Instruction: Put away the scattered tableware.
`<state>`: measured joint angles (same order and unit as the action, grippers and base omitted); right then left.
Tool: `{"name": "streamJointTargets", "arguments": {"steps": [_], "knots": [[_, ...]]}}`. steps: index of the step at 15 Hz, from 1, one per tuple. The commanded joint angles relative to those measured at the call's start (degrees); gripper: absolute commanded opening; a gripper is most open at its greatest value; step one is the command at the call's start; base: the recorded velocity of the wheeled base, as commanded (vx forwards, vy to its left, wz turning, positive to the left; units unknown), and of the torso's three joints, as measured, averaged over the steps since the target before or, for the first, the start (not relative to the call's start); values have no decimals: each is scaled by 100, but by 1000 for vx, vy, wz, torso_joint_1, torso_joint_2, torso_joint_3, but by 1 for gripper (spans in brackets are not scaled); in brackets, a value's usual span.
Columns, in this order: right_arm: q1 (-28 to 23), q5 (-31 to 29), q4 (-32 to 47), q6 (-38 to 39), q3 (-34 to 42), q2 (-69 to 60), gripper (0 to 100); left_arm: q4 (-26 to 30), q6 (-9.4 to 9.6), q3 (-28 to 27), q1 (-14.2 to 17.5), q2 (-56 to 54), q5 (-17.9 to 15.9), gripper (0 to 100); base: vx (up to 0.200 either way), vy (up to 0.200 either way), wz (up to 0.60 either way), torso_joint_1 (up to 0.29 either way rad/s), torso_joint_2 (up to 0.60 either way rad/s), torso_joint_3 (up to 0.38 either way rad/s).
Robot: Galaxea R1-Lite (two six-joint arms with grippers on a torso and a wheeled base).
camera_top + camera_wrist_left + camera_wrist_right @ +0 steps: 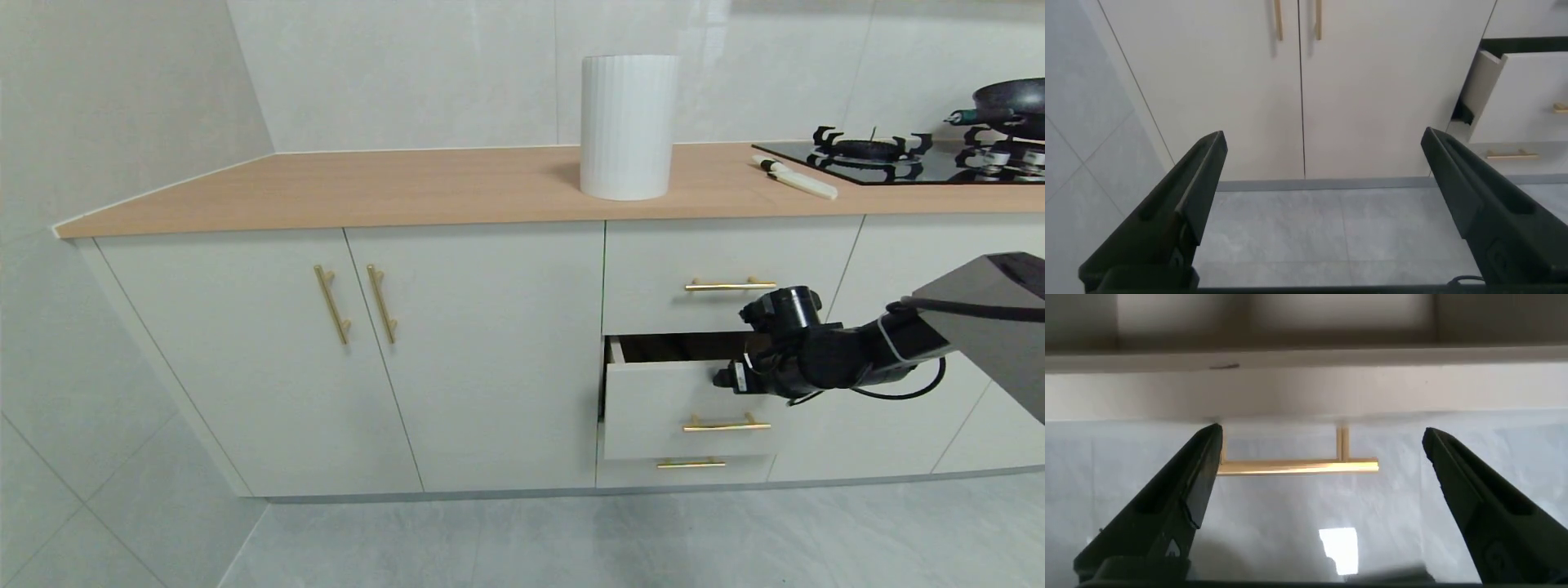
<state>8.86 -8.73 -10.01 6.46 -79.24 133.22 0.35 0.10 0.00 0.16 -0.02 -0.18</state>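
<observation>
A long white utensil point(796, 177) lies on the wooden countertop point(408, 189), beside the gas hob. Under the counter, the middle drawer point(669, 396) is pulled partly out, and its dark inside shows above the front panel. My right gripper point(729, 377) is at that drawer's front, just above its gold handle point(727, 425). In the right wrist view the right gripper point(1321, 437) is open, with the handle point(1298, 466) between and beyond its fingers, and it holds nothing. My left gripper point(1324, 139) is open and empty, low over the floor, facing the cabinet doors with the drawer point(1527, 82) off to one side.
A tall white ribbed container point(627, 126) stands on the counter. The black gas hob point(906, 159) with a dark pan point(1012, 102) is at the far right. A shut drawer point(727, 273) sits above the pulled-out one. Double cabinet doors point(359, 359) are shut. Grey tiled floor point(522, 539) lies below.
</observation>
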Motion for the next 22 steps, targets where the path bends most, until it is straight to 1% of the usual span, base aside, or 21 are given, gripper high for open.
{"name": "streamJointTargets", "arguments": {"steps": [1,3,5,7,11,14,19,22], "knots": [[1,3,-643,4,339,187,100,0,-1,0,2,2,1,100,0,0,0,0,0,0],[1,12,-1557,-22,708,248,100,0,-1,0,2,2,1,100,0,0,0,0,0,0],[1,12,-1917,-31,778,319,100,0,-1,0,2,2,1,100,0,0,0,0,0,0],[1,12,-1987,-22,761,380,100,0,-1,0,2,2,1,100,0,0,0,0,0,0],[1,20,-2928,-40,682,679,100,0,-1,0,2,2,1,100,0,0,0,0,0,0],[10,12,-2989,-40,541,820,100,0,-1,0,2,2,9,100,0,0,0,0,0,0],[1,-32,-2998,4,84,1048,100,0,-1,0,2,2,1,100,0,0,0,0,0,0],[-16,-50,-2989,171,-136,1136,100,0,-1,0,2,2,1,100,0,0,0,0,0,0]]}}
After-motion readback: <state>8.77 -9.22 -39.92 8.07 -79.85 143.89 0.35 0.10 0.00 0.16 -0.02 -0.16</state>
